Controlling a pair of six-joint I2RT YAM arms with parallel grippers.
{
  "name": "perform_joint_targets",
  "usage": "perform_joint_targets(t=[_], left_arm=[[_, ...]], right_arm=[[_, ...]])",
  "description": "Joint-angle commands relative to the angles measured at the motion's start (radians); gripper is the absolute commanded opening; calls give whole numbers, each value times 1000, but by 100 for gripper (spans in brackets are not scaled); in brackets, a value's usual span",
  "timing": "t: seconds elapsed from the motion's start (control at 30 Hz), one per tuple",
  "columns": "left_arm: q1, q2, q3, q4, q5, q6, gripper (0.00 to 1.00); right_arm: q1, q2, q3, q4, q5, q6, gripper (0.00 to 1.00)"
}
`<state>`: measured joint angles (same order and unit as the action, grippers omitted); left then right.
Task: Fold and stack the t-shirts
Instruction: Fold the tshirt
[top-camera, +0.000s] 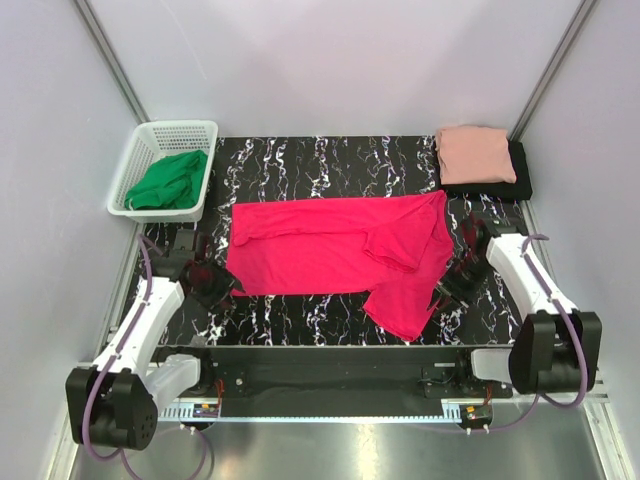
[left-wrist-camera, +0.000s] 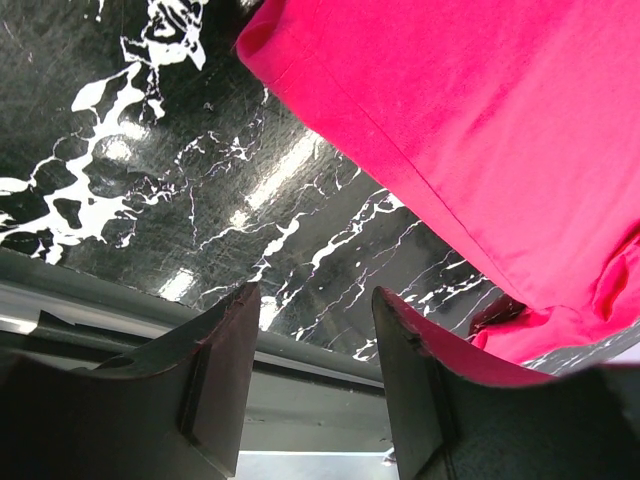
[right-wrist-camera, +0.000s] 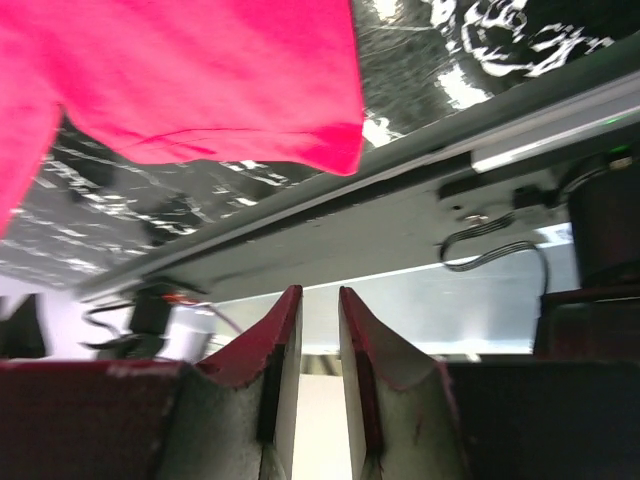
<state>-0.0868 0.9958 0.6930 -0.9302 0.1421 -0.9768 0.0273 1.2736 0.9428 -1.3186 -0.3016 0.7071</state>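
The crimson-pink t-shirt (top-camera: 320, 255) lies spread across the middle of the table, with its right part folded over and a flap hanging toward the front edge. The pale salmon-pink t-shirt (top-camera: 475, 152) lies folded on the folded black t-shirt (top-camera: 520, 178) at the back right. My left gripper (top-camera: 210, 285) is open and empty just off the shirt's left edge; the left wrist view shows its jaws (left-wrist-camera: 315, 300) wide apart beside the crimson cloth (left-wrist-camera: 480, 130). My right gripper (top-camera: 455, 283) is beside the shirt's right flap, its jaws (right-wrist-camera: 320, 300) a narrow gap apart and empty, above the table.
A white basket (top-camera: 140, 160) holding a green cloth (top-camera: 170, 182) stands at the back left. The table is black marble (top-camera: 320, 165) with a metal front rail (top-camera: 320, 375). White walls enclose the sides and back.
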Motion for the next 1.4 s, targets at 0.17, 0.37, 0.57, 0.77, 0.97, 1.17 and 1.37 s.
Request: perform_joint_targets(t=[0.17,0.37,0.57,0.77,0.97,1.17,1.37], left_arm=[[4,17,45,42,-18,40,52],[4,26,48,50,-4,44,52],[4,40,62,51,-4,55,51],[4,61,83,50,16,72,50],[4,75,111,45,10,82,50],[5,142,138,50,-3,102,50],[5,142,143,51,1,110,50]], right_arm=[[20,93,51,-140,25,-110,35],[66,116,71,-139,25,-89,30],[115,106,22,-127,-39,-52,36],[117,122,-102,36,-134,-14,37],[117,121,-188,62,-148,2,36],[118,133,-147,76,-97,20,36],[129,213,-136,111,-57,20,35]])
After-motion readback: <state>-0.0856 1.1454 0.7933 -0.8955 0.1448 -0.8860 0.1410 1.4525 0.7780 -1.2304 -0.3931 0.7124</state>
